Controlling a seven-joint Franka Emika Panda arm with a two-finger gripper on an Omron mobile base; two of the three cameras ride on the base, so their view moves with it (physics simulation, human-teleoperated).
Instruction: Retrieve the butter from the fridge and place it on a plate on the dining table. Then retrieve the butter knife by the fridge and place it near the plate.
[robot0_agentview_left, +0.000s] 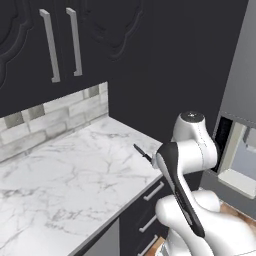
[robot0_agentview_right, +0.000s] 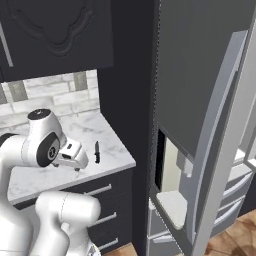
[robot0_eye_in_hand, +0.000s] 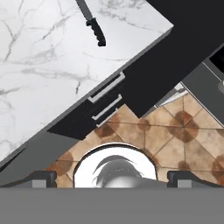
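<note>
- Left base view: the butter knife (robot0_agentview_left: 142, 153) lies flat on the white marble counter (robot0_agentview_left: 65, 175) near its front right corner, partly hidden behind the arm. The fridge (robot0_agentview_left: 239, 125) stands to the right with a door ajar.
- Right base view: the gripper (robot0_agentview_right: 76, 161) hangs over the counter's front edge, just left of the knife and apart from it. The fridge's door is swung open, showing its white inside.
- Hand view: the two fingertips (robot0_eye_in_hand: 41, 178) stand spread wide apart, holding nothing, above the brown tiled floor (robot0_eye_in_hand: 175, 131). The knife lies on the marble at the top, handle toward the drawers (robot0_eye_in_hand: 107, 98). No writing can be read.
</note>
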